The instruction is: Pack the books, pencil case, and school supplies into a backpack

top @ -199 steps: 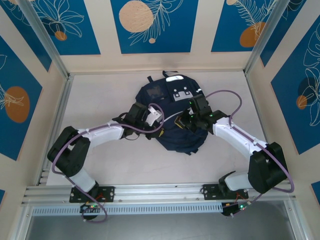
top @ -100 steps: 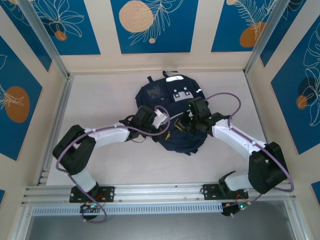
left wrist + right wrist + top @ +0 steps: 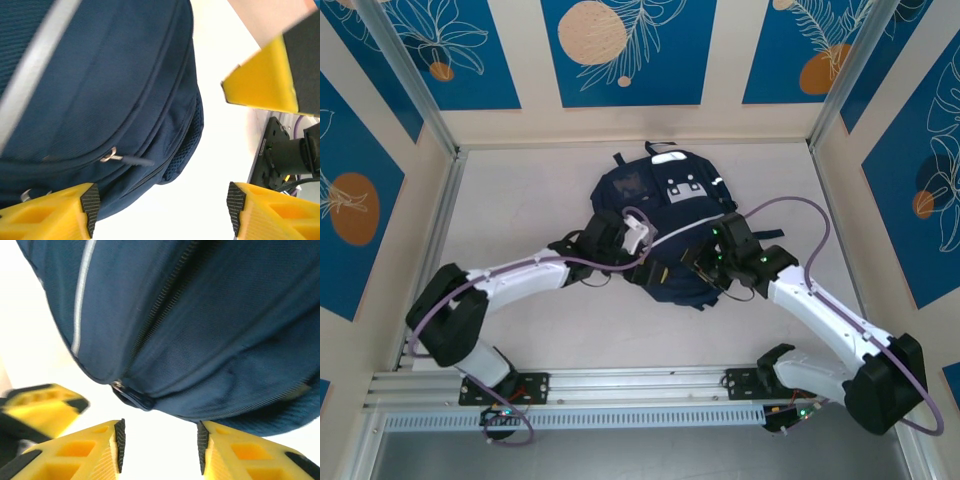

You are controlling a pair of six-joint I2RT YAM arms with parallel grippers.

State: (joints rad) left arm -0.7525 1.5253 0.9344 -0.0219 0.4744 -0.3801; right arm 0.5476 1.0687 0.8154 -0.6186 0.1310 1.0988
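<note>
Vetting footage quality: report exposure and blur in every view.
Top external: evenly lit, sharp across the backpack. Left wrist: table blown out to white, stripe smeared, zip pull crisp. Right wrist: table likewise overexposed, backpack fabric slightly soft.

You have one backpack (image 3: 660, 208) in front of you, with one thin white stripe (image 3: 79, 305) across it. You are working with two arms, the left arm (image 3: 520, 273) and the right arm (image 3: 825, 315). That gives you two grippers, the left gripper (image 3: 161, 205) and the right gripper (image 3: 160, 440), each with two yellow fingers. Two purple cables (image 3: 790, 201) run along them, one per arm. Your left wrist camera shows two metal zipper pulls (image 3: 114, 155), and your right shows one dark zipper pull (image 3: 131, 397).
</note>
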